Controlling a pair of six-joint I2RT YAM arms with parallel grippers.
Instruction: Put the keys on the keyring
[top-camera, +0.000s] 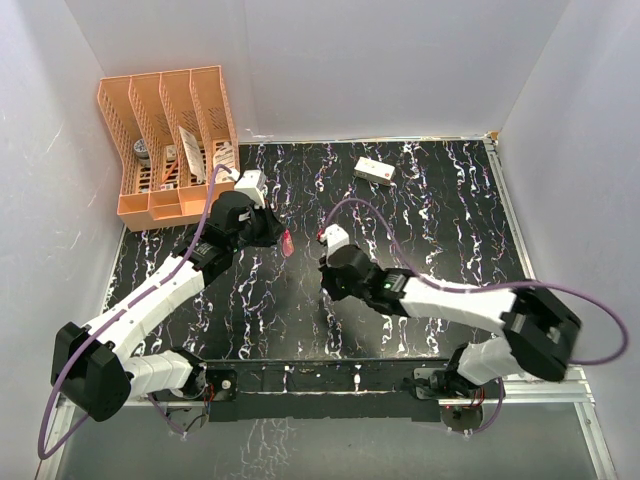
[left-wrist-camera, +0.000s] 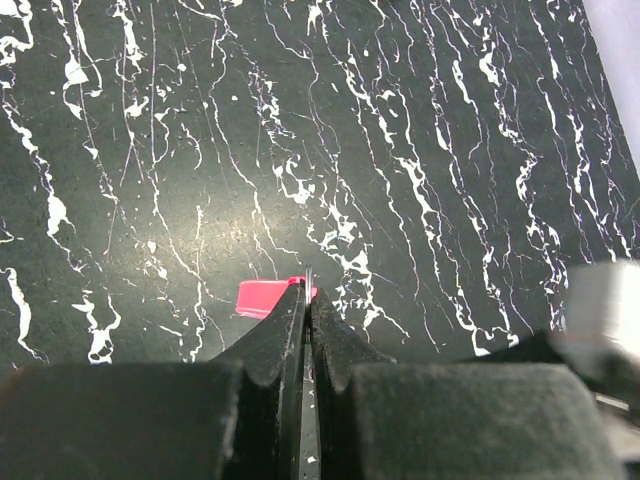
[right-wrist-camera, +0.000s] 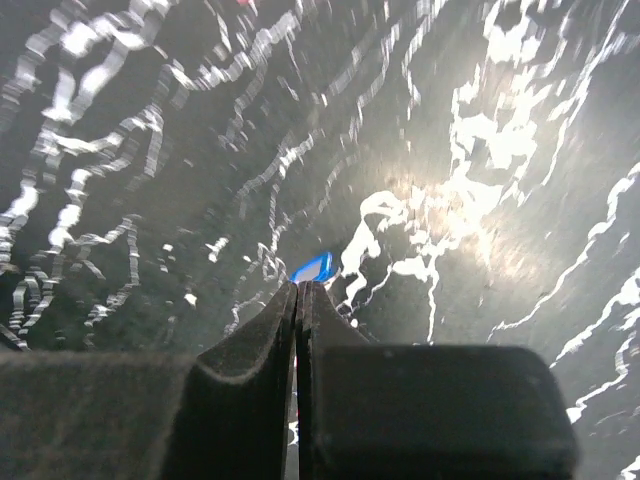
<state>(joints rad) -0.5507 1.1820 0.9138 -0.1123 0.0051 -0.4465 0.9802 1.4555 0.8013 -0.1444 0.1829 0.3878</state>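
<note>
pink key (left-wrist-camera: 263, 298) pinched, blue key (right-wrist-camera: 314, 267) pinched

no readable text, label, brand or number on anything

orange rack (top-camera: 150, 208), white box (top-camera: 376, 171)

Keys: two, a pink key (left-wrist-camera: 266, 297) at lower centre of the left wrist view and a blue key (right-wrist-camera: 314, 267) at mid-frame of the right wrist view.
Grippers: two, left gripper (left-wrist-camera: 305, 292) and right gripper (right-wrist-camera: 297, 287).
Arms: two, left arm (top-camera: 150, 298) and right arm (top-camera: 455, 298).
Orange rack (top-camera: 165, 205): one, at upper left of the top view, with four compartments.
White box (top-camera: 375, 171): one, at upper centre.
</note>
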